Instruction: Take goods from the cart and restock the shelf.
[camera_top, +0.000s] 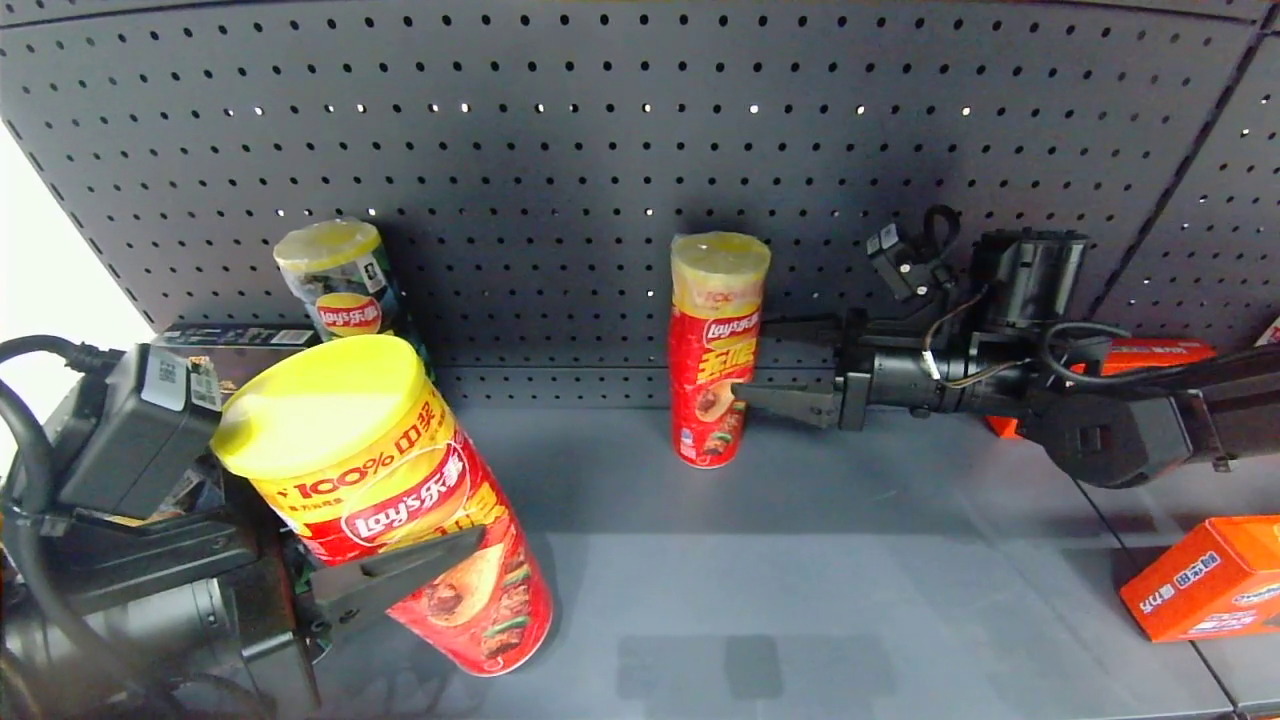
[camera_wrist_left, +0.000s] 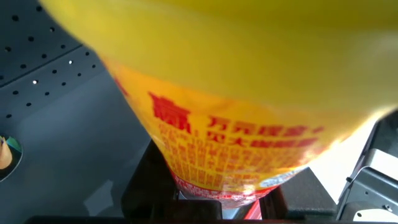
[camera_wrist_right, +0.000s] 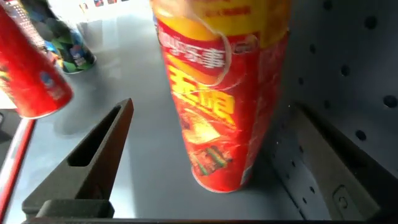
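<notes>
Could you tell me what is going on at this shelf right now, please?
The robot is restocking a grey metal shelf with crisp cans. Its left end effector grips a large red cardboard can with a yellow lid, tilted at the shelf's front left. Its right end effector is open around a slimmer upright red can standing near the dark pegboard back, with a gap showing on each side.

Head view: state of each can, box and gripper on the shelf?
left gripper: shut on the yellow-lidded can.
yellow-lidded can: held, tilted, lid on.
right gripper: open, fingers either side of the red can.
red can: upright on the shelf, lid on.
green can: upright by the pegboard, lid on.
orange box: lying on the shelf, looks closed.
</notes>
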